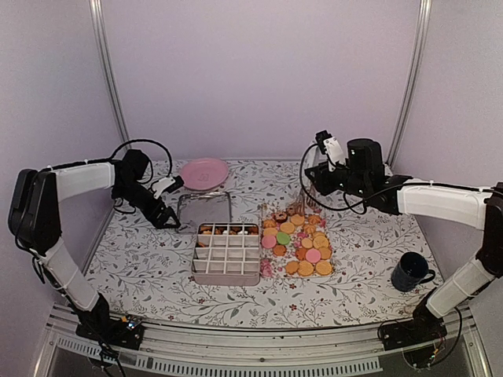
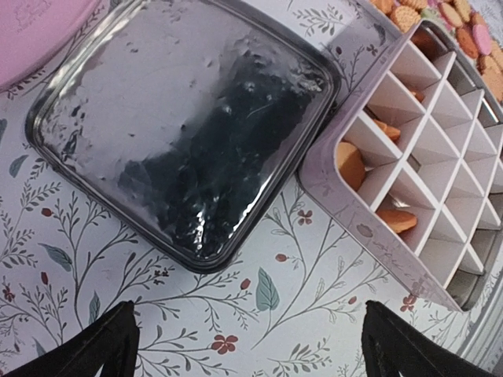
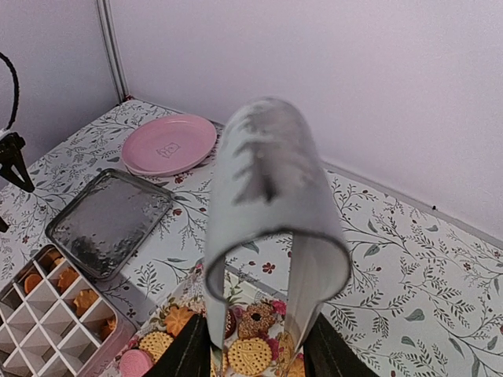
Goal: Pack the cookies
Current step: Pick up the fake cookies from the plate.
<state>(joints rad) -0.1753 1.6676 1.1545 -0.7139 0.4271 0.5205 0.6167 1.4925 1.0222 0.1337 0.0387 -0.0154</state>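
Several cookies [image 1: 299,242], golden-orange, pink, one green and a few brown, lie on a flowered tray [image 1: 266,267] right of centre. They also show in the right wrist view [image 3: 251,355]. A divided box [image 1: 226,271] to their left holds a few orange cookies [image 2: 350,165] in its back cells. My right gripper [image 3: 255,349] is part open around a curled grey translucent sheet [image 3: 267,173], held above the tray's far end. In the top view this gripper [image 1: 313,196] is over the far cookies. My left gripper [image 2: 251,353] is open and empty, low over the tablecloth beside the box's left corner [image 1: 165,218].
A square metal lid [image 1: 204,210] lies behind the box, close in front of my left gripper [image 2: 189,118]. A pink plate [image 1: 203,173] stands at the back. A dark mug [image 1: 411,271] stands at the right front. Purple walls enclose the table.
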